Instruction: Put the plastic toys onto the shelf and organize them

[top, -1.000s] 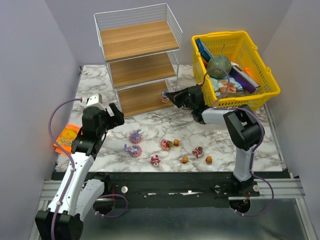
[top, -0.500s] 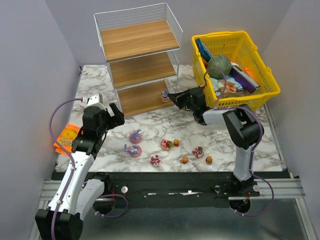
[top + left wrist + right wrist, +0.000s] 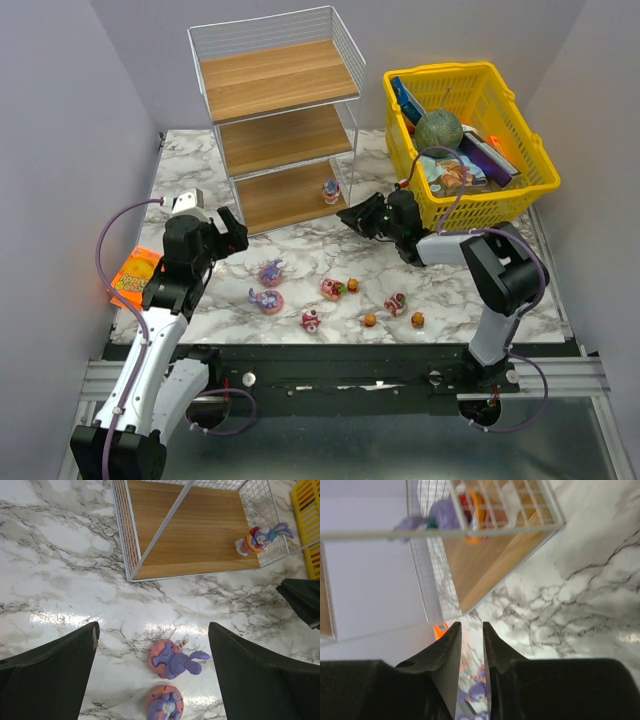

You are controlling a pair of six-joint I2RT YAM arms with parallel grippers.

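The shelf (image 3: pixel 275 80) stands at the back left of the marble desk (image 3: pixel 300 245). One toy (image 3: pixel 330 191), purple-eared with red and orange on it, stands on the bottom board near the right front corner, just inside the wire wall. The right claw (image 3: pixel 350 218) sits low just beside that corner, its fingers a narrow slit apart with nothing between them (its wrist view shows the toy behind the wire, apart from the tips). Eight loose toys (image 3: pixel 333 289) lie scattered on the desk in front of the shelf, among them a pink-purple figurine (image 3: pixel 271 272) and an orange figurine (image 3: pixel 417 320). The left claw (image 3: pixel 215 225) hangs over the desk's left side, spread wide and empty, above the pink-purple figurine. A yellow basket (image 3: pixel 520 190) stands at the right.
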